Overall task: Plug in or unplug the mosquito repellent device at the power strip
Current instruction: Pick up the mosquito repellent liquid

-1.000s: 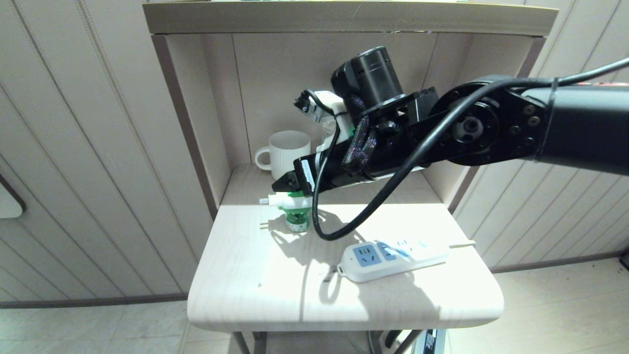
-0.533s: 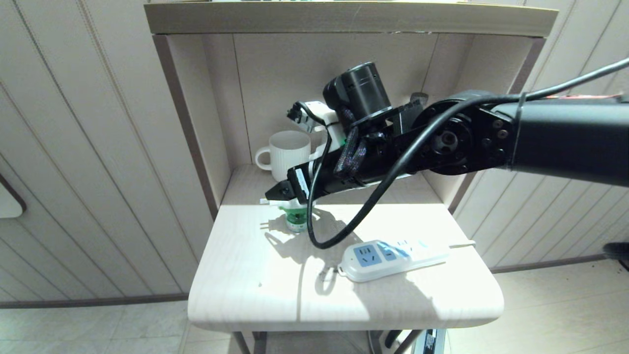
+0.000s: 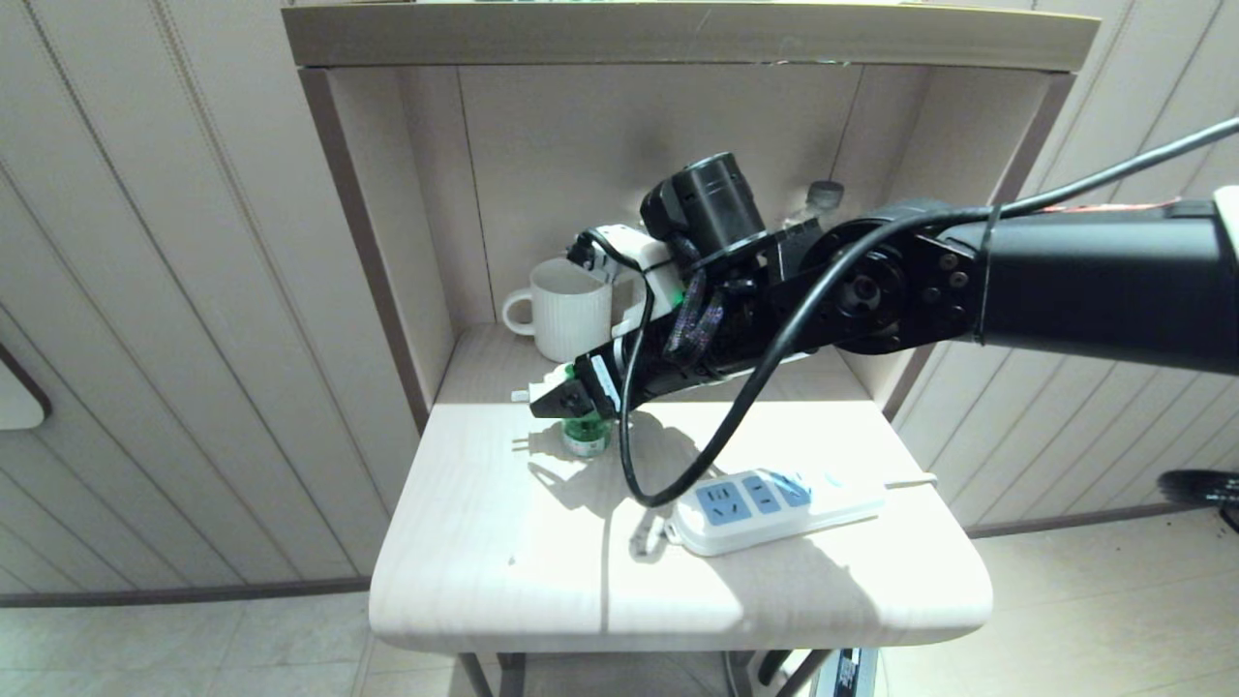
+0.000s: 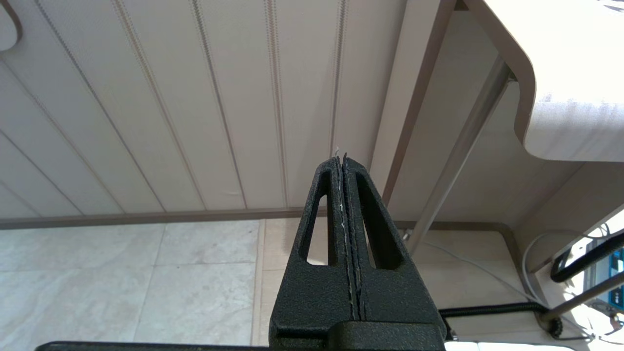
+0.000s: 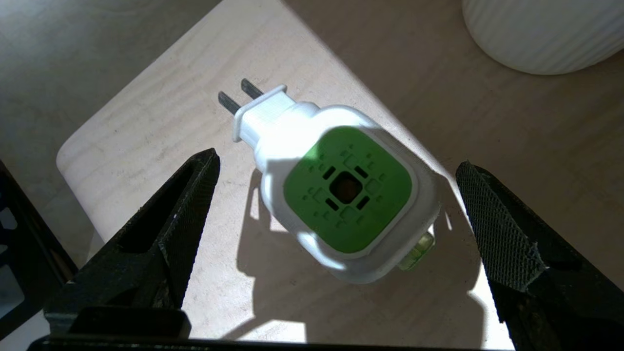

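The mosquito repellent device (image 5: 341, 190), a white body with a green vented face, stands on its green bottle (image 3: 584, 436) near the table's back left. It is unplugged, and its two prongs (image 5: 234, 97) point sideways, away from the strip. My right gripper (image 5: 336, 163) hovers open just above it, one finger (image 5: 170, 219) on each side, neither touching. In the head view that gripper (image 3: 566, 402) covers most of the device. The power strip (image 3: 774, 499) lies apart at the table's right front with nothing plugged in. My left gripper (image 4: 341, 158) is shut and parked low beside the table.
A white ribbed mug (image 3: 561, 305) stands in the shelf alcove just behind the device. The strip's thin cord (image 3: 910, 479) runs off the right edge of the pale wooden table (image 3: 484, 561). The arm's black cable (image 3: 678, 484) hangs in a loop between device and strip.
My right arm has come down and the gripper has sunk closer onto the device. Device, strip and mug have not moved.
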